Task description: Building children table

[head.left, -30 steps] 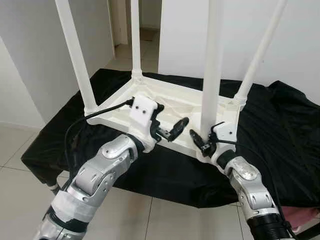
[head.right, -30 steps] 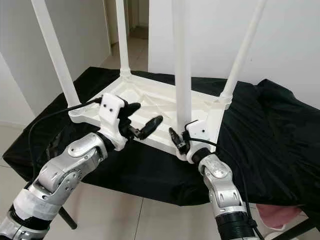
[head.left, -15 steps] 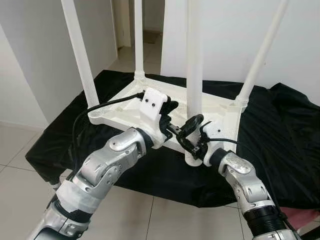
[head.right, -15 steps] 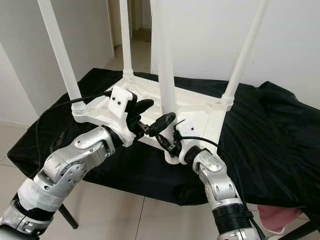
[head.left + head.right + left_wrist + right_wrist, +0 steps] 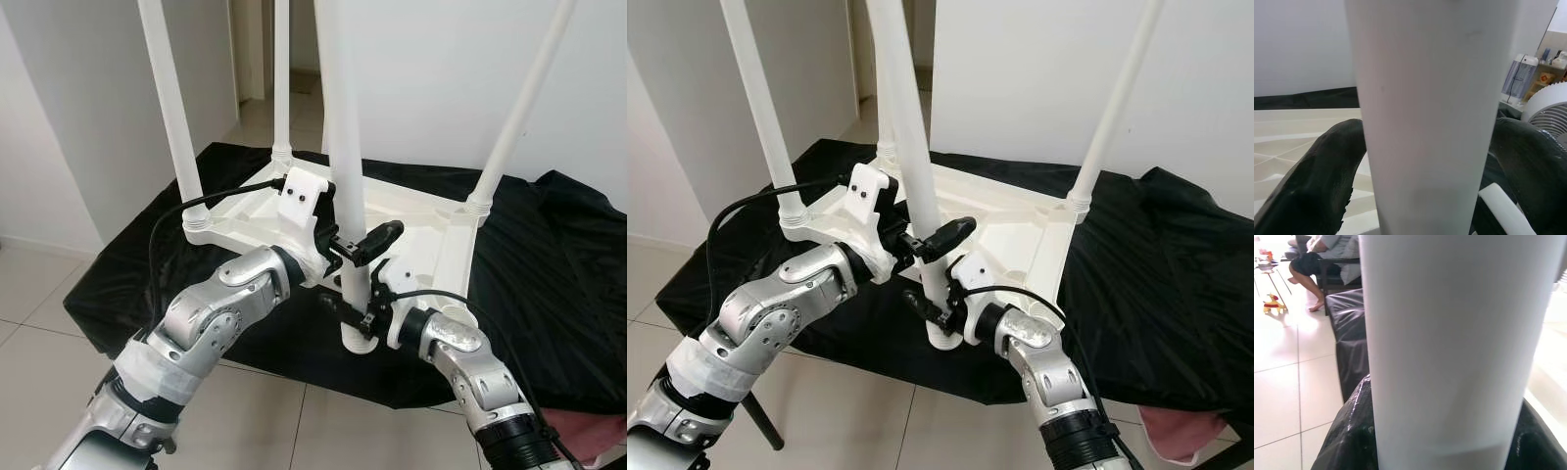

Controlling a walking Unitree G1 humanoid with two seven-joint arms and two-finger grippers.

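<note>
Left eye view first. Shows the children's table [image 5: 421, 217] upside down on a black cloth [image 5: 554, 264] draped over the counter, four legs pointing up. Finds the left end effector [image 5: 362, 243] clasped round the near leg [image 5: 338, 147], one black finger [image 5: 384, 233] hooked across its front. A second ago hung open beside that leg, gripping nothing; has since swung in and closed on it. Finds the right end effector [image 5: 361, 311] lower down, wrapped about the same leg just above its free lower end, as before. Probably means a two-handed hold, ready to twist or seat this last leg. Looks like smooth, matte white plastic throughout: round tapering legs, ringed sockets, ribbed underside. Suggests a slippery grip on so smooth a tube. Confirms in left wrist view both fingers [image 5: 1317, 186] flanking the leg closely.
</note>
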